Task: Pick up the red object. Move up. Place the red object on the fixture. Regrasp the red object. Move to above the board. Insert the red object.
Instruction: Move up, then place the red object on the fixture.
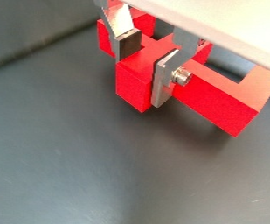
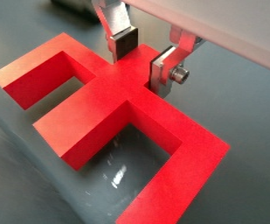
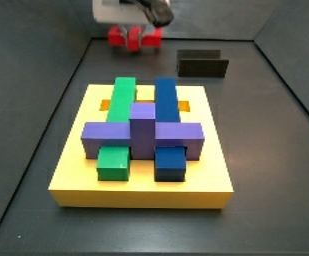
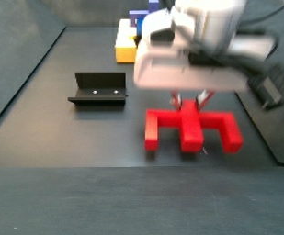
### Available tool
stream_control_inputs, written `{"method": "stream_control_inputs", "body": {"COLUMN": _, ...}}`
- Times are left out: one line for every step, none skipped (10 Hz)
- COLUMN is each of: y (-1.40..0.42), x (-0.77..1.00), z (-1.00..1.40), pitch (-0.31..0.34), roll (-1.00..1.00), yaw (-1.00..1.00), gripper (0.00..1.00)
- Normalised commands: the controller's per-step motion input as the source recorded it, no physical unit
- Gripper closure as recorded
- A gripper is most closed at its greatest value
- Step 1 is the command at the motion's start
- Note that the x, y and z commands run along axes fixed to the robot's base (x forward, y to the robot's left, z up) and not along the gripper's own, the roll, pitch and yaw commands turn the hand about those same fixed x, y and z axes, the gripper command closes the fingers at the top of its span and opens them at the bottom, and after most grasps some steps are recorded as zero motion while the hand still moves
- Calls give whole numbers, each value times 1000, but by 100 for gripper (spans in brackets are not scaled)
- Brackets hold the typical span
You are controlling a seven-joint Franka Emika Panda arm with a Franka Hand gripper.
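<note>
Red plastic filled both wrist views: the red object (image 2: 114,109) hung just above the dark grey bench (image 1: 55,166), a bar with three short square prongs. In a side view (image 4: 188,127) its bar ran crosswise, and the three prongs pointed toward that camera, away from the fixture's end of the bench. It hung just beside the fixture (image 4: 98,89), the two apart and not touching, with the fixture's raised wall on the side facing away from the red object.

The end effector (image 2: 148,54) hung directly over the red object, low down, its silver fingers (image 2: 165,70) straddling the middle prong where that met the bar. In a wrist view (image 1: 147,59) one plate lay against the prong's side face while the opposite dark pad stood at the other side; the pads were gripping the prong, the jaws closed on the piece. The red object was lifted off the bench surface.

In a side view the board (image 3: 77,160), a thick yellow slab carrying green, blue and purple blocks, lay well apart from the fixture (image 3: 202,65), with the red object (image 3: 134,38) beyond the board's far edge under the end effector (image 3: 146,24)
</note>
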Motion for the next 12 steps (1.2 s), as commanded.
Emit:
{"method": "stream_control_inputs", "body": {"y": 0, "x": -3, "z": 407, "pitch": 17, "roll": 49, "yaw": -46, "gripper": 100}}
{"method": "stream_control_inputs", "body": {"y": 0, "x": 0, "z": -43, "pitch": -86, "roll": 0, "yaw": 0, "gripper": 100}}
{"method": "stream_control_inputs", "body": {"y": -26, "x": 189, "z": -20, "pitch": -14, "roll": 0, "yaw": 0, "gripper": 100}}
{"method": "stream_control_inputs", "body": {"y": -194, "x": 491, "z": 163, "pitch": 37, "roll": 0, "yaw": 0, "gripper": 100}}
{"method": "stream_control_inputs", "body": {"y": -349, "x": 731, "z": 423, "pitch": 97, "roll": -109, "yaw": 9, "gripper": 100}}
{"method": "stream_control_inputs", "body": {"y": -477, "x": 914, "z": 537, "pitch": 137, "roll": -137, "yaw": 0, "gripper": 100}}
{"method": "stream_control_inputs", "body": {"y": -549, "x": 1000, "z": 511, "pitch": 163, "roll": -126, "yaw": 0, "gripper": 100}}
{"method": "stream_control_inputs", "body": {"y": -546, "x": 1000, "z": 486, "pitch": 111, "roll": -137, "yaw": 0, "gripper": 100}}
{"method": "stream_control_inputs", "body": {"y": -403, "x": 1000, "z": 403, "pitch": 77, "roll": -266, "yaw": -9, "gripper": 100}}
{"method": "stream_control_inputs", "body": {"y": -166, "x": 903, "z": 320, "pitch": 0, "roll": -480, "yaw": -37, "gripper": 100}}
{"method": "stream_control_inputs", "body": {"y": -9, "x": 826, "z": 191, "pitch": -40, "roll": -643, "yaw": -3, "gripper": 100}}
{"method": "stream_control_inputs", "body": {"y": -111, "x": 794, "z": 197, "pitch": -69, "roll": -529, "yaw": 0, "gripper": 100}}
